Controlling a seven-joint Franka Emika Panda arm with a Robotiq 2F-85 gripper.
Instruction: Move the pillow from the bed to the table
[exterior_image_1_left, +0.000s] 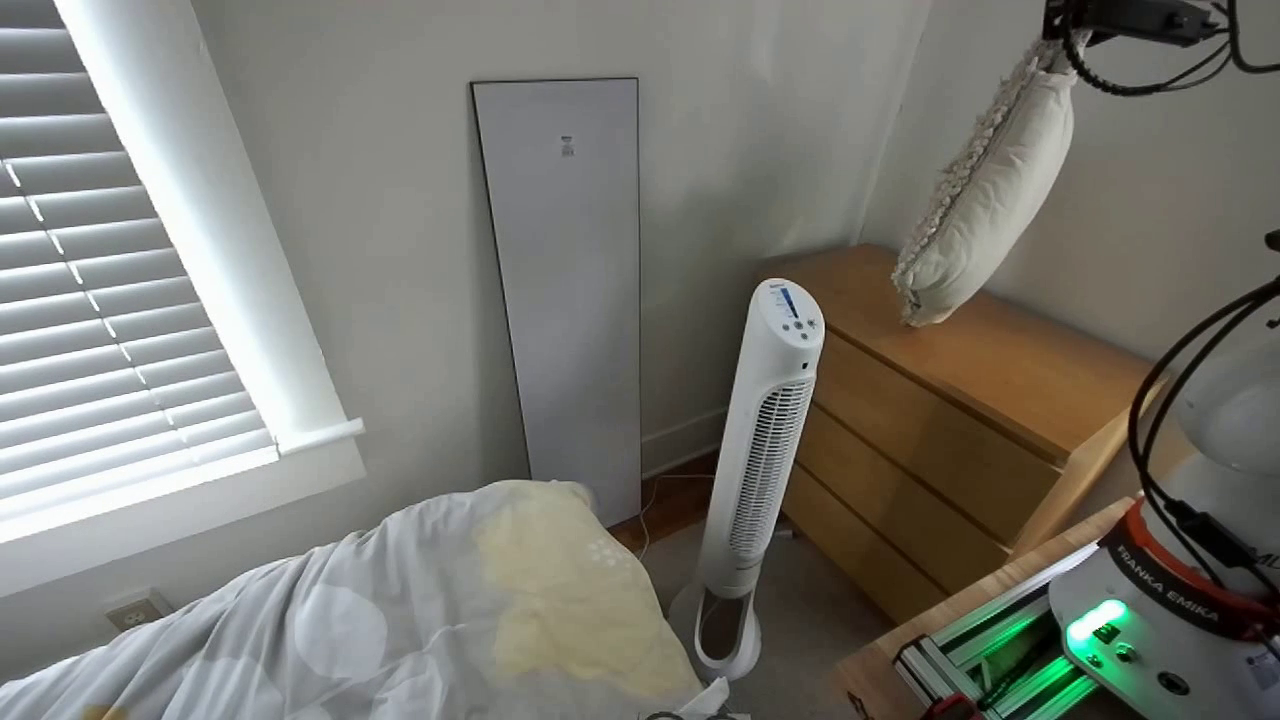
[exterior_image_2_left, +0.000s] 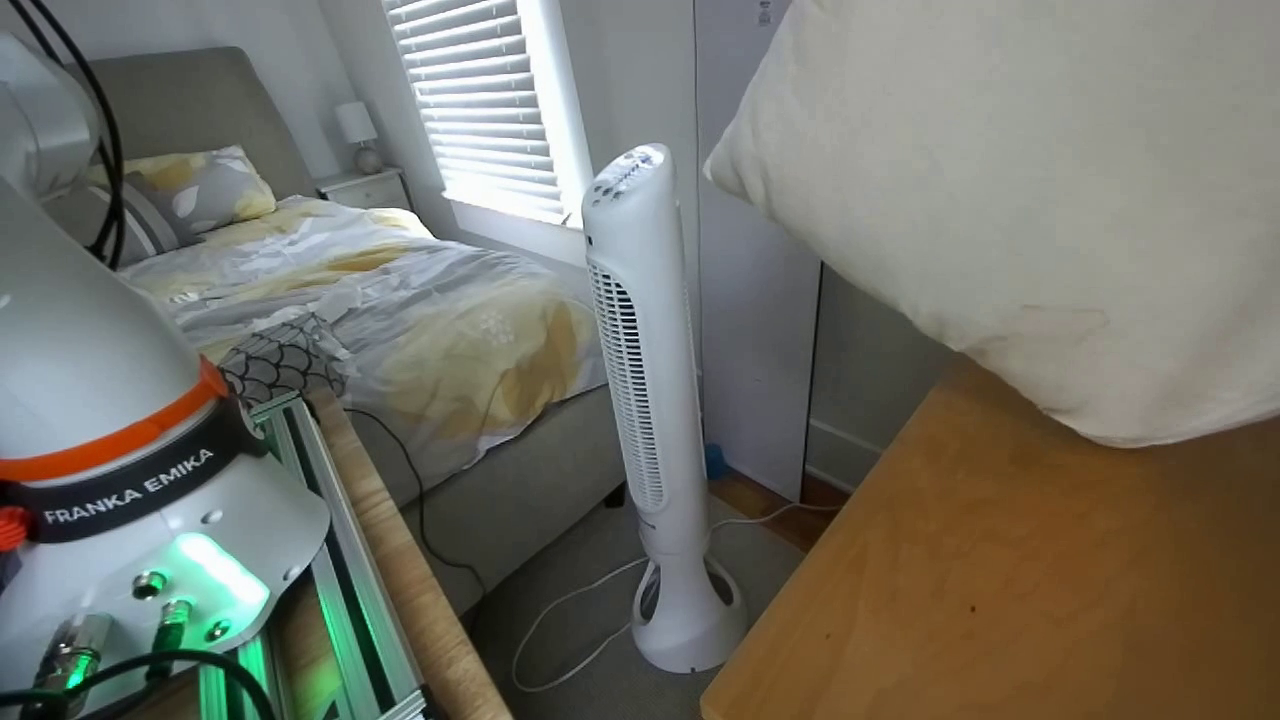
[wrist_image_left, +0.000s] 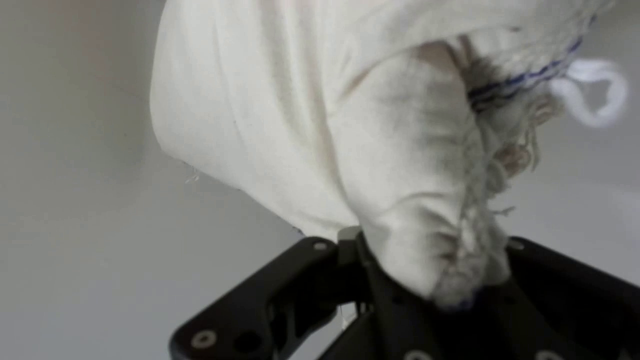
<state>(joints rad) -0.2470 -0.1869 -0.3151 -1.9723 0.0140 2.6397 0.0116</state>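
Wrist view alone gives the grip up close: the end effector (wrist_image_left: 432, 272) has its fingers (wrist_image_left: 350, 250) drawn nearly together, pinching a bunched corner of the pillow (wrist_image_left: 280, 125), and only that fold of cloth parts them. It alone also shows blue stitching (wrist_image_left: 525, 79) at the pillow's edge and a small white loop (wrist_image_left: 620, 92) standing out beside it. In an exterior view the end effector is partly cut off at the upper right, with the pillow (exterior_image_1_left: 1010, 190) hanging below it over the counter (exterior_image_1_left: 1040, 370), whose front shows its drawers (exterior_image_1_left: 930, 430). In an exterior view the bed (exterior_image_2_left: 540, 490) can be followed back to its headboard (exterior_image_2_left: 190, 120) and cushions (exterior_image_2_left: 220, 185), with a lamp (exterior_image_2_left: 356, 122) on a nightstand (exterior_image_2_left: 365, 190) to the right of the far end. There the pillow's smooth cream face (exterior_image_2_left: 1020, 200) fills the upper right, one corner pointing left. Seen nearly edge-on in an exterior view (exterior_image_1_left: 1010, 190), the pillow is tilted, its visible length slanting from the pinched upper end at the right to the low end at the left, tufted face to the left and smooth face to the right. Which of its sides is longer, and whether the low end touches the counter, I cannot tell. In both exterior views a white fan (exterior_image_1_left: 760, 450) stands between the bed and the counter.
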